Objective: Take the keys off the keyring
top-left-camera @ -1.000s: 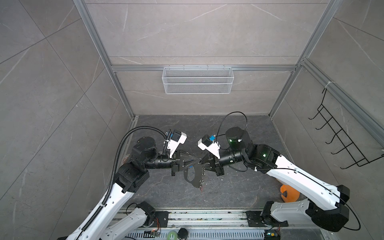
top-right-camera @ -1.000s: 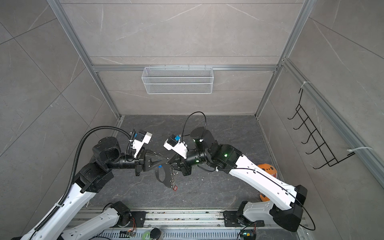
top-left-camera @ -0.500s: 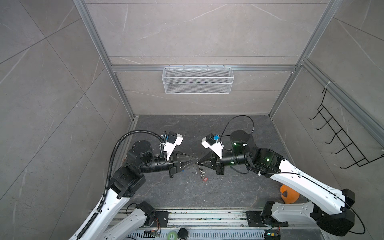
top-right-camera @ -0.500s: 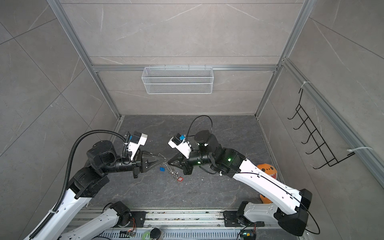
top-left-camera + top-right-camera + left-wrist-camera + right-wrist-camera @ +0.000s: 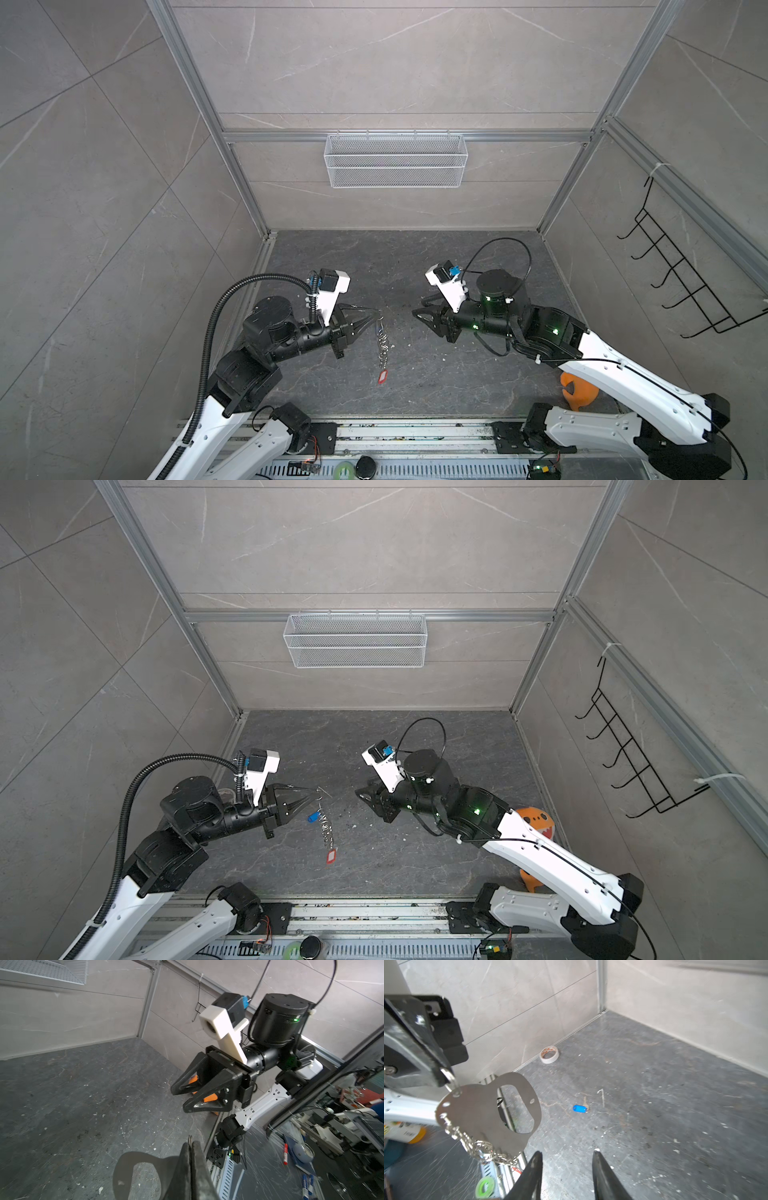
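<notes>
Left gripper (image 5: 376,322) clenched on keyring (image 5: 477,1109), held aloft; right gripper (image 5: 566,1153) released, empty; blue key (image 5: 313,816) off, on floor (image 5: 415,750) at left gripper's 6 o'clock; red key (image 5: 331,856) still chained; task part done

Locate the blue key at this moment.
The blue key lies loose on the floor, left of centre in a top view, apart from the keyring hanging from the left hand.

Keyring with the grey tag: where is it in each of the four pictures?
Both top views: keyring dangles as a thin chain over the floor's middle.
Left wrist: its grey tag, dark, beside the shut left gripper.
Right wrist: tag fills the foreground, chain hanging off it.
Shared landmark: left gripper pinching it.
</notes>
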Available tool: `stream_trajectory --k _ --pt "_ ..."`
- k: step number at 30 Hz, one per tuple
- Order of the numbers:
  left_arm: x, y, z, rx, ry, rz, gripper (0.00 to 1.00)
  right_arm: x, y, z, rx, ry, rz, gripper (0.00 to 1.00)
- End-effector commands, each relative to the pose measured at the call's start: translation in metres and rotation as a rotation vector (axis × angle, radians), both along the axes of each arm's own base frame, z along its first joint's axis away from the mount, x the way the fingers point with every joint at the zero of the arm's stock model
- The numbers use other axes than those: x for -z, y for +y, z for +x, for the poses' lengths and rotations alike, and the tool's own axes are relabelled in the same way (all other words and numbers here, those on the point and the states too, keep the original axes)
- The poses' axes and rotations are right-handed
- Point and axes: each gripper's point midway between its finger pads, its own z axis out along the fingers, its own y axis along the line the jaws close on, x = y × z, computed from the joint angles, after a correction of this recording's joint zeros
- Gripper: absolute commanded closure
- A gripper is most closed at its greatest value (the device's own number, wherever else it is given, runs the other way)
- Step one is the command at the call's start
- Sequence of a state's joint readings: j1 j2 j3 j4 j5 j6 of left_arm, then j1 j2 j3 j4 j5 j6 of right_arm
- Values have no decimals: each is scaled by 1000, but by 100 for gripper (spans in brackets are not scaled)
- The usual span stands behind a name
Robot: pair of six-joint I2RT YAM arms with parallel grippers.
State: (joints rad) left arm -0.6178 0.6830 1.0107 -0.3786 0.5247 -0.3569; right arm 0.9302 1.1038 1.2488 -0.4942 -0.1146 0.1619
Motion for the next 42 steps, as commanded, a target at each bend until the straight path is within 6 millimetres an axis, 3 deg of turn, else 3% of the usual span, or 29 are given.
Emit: stream_trajectory --k 1,9,18,25,32,42 --pt "-19 8 18 -119 -28 -60 100 4 -12 4 60 -17 -11 57" --pt "-20 1 39 -167 62 -62 100 -1 15 -40 -230 6 115 55" --pt "-29 -3 35 -132 37 -128 100 -13 34 -36 -279 -47 197 53" --pt "-38 2 38 -170 28 -166 100 14 33 -17 -180 -48 179 48" --pt "-45 3 42 -188 31 -189 100 46 42 -15 -182 12 179 47" --pt "-51 4 42 -187 22 -208 100 68 52 -6 -175 27 158 40"
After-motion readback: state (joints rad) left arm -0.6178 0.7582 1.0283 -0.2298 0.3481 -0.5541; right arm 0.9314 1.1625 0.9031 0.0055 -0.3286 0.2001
